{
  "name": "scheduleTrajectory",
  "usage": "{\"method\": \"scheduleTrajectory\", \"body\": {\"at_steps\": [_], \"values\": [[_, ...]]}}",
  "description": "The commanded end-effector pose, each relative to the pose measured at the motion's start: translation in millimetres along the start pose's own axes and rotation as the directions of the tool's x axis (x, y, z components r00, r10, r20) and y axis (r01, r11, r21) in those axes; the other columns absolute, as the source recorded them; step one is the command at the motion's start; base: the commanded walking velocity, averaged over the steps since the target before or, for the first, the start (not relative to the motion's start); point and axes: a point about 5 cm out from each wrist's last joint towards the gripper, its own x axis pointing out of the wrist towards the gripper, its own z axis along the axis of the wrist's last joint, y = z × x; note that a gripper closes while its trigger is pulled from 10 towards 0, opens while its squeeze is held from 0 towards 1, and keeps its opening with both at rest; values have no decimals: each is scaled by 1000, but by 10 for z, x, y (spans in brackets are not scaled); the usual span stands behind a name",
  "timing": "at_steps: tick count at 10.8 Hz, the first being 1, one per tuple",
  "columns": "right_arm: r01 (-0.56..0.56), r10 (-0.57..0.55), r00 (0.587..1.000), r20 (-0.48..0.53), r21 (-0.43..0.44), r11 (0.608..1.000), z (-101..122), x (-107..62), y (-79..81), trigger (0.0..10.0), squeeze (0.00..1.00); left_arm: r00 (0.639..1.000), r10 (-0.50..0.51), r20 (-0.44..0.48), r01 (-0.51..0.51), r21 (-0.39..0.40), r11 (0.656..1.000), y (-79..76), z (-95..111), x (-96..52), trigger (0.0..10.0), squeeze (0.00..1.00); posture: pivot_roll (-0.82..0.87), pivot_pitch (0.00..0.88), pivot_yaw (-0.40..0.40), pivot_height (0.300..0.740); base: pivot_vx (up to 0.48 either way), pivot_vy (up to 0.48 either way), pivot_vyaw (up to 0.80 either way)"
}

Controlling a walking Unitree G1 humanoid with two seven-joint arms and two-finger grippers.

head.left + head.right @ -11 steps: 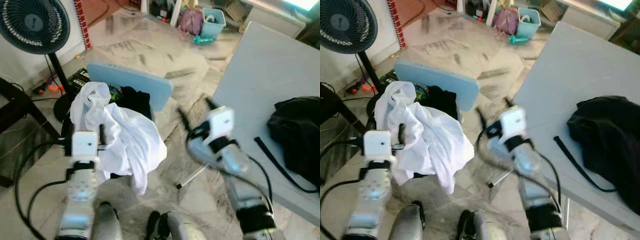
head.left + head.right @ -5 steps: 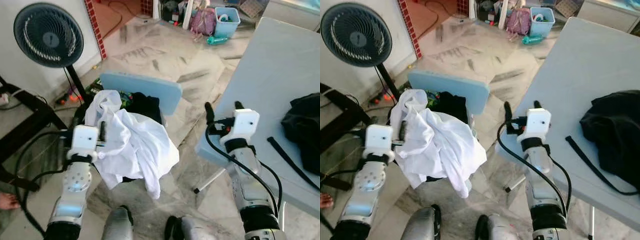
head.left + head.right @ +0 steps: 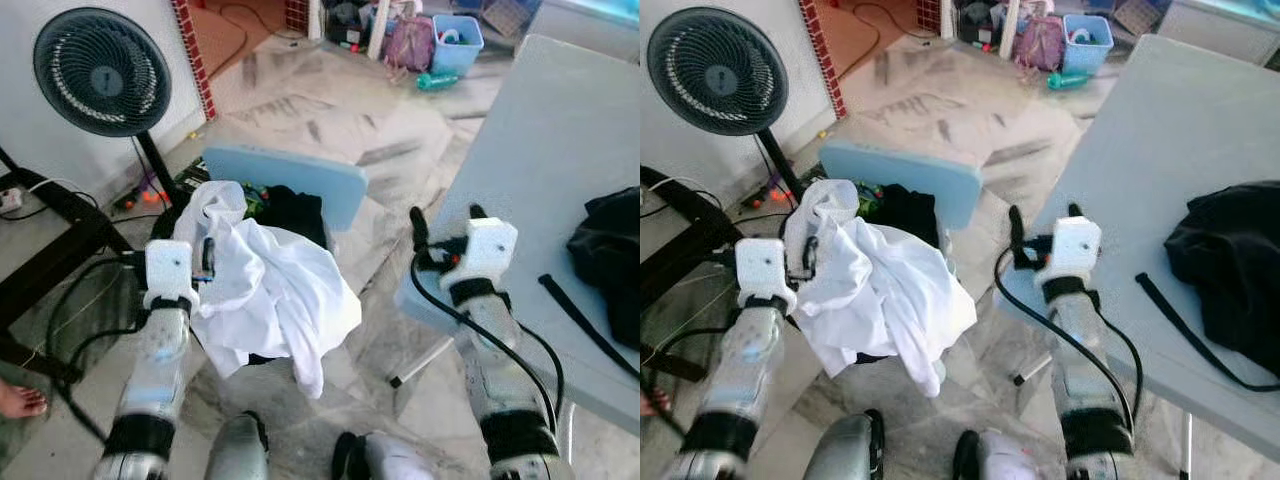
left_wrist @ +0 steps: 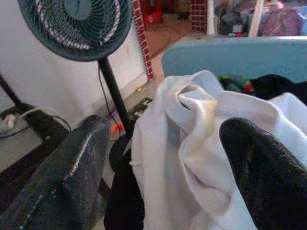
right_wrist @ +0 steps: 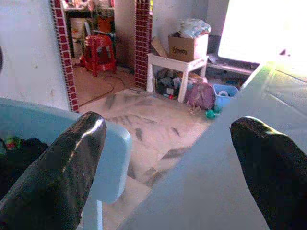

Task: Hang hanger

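A crumpled white garment (image 3: 270, 290) is heaped on the seat of a blue-backed chair (image 3: 285, 178), with a dark cloth (image 3: 295, 212) under it. My left gripper (image 3: 182, 256) is open at the garment's left edge; in the left wrist view the white garment (image 4: 201, 143) lies just beyond the spread fingers (image 4: 72, 167). My right gripper (image 3: 447, 220) is open and points up at the near corner of the grey table (image 3: 540, 130), holding nothing. A black garment (image 3: 610, 250) with a long black strap-like piece (image 3: 590, 330) lies on the table at the right.
A standing fan (image 3: 95, 70) is at the back left beside a dark rack (image 3: 50, 225). A person's bare foot (image 3: 15, 400) is on the floor at the left edge. A blue bin (image 3: 455, 38) and bags clutter the far floor.
The camera has tilted up. My right arm turned slightly to upright at the table corner. The left gripper edged closer to the white garment.
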Motion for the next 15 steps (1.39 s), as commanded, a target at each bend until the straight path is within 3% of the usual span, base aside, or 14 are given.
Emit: {"method": "scheduleTrajectory", "body": {"at_steps": [1, 2, 3, 4, 5, 8, 9, 12, 15], "values": [[-6, 6, 1000, 6, -12, 1000, 5, 21, -1, 10000, 0, 1000, 29, -5, -30, -26, 999, 32, -10, 28, 10000, 0, 25, 128, -28, 740, 0, 0, 0], [-14, 14, 1000, 10, -12, 1000, 12, 43, 13, 10000, 0, 1000, 28, -13, -29, -97, 995, 0, 5, 60, 10000, 588, 25, 127, -29, 740, 0, 0, 0], [-24, 24, 1000, 15, -14, 1000, 23, 57, 36, 10000, 0, 1000, 8, -8, -9, -125, 992, -54, 9, 72, 10000, 1000, 24, 126, -29, 740, 0, 0, 0], [-32, 33, 999, 18, -17, 999, 25, 59, 55, 10000, 0, 1000, -22, -8, 21, -123, 992, -140, 2, 58, 10000, 1000, 21, 124, -29, 740, 0, 0, 0], [-41, 42, 999, 18, -17, 999, 15, 46, 76, 10000, 0, 990, -136, 21, 138, -163, 977, -367, -5, -30, 10000, 0, 19, 123, -29, 740, 0, 0, 0], [-69, 69, 997, 17, -20, 997, 15, 61, 124, 10000, 0, 982, -186, -19, 174, -279, 944, -599, -67, -86, 10000, 0, 17, 123, -43, 740, 0, 0, 0], [-80, 80, 997, 20, -27, 996, 22, 68, 132, 10000, 0, 984, -178, -27, 164, -272, 948, -620, -76, -78, 10000, 0, 13, 124, -48, 740, 0, 0, 0], [-100, 101, 995, 16, -43, 994, 26, 77, 127, 10000, 0, 984, -123, -126, 65, -388, 919, -571, -196, -52, 10000, 0, 9, 127, -59, 740, 0, 0, 0], [-116, 117, 993, 18, -49, 992, 35, 81, 155, 10000, 0, 982, -121, -144, 47, -435, 899, -592, -212, -17, 10000, 0, 3, 126, -67, 740, 0, 0, 0]]}}
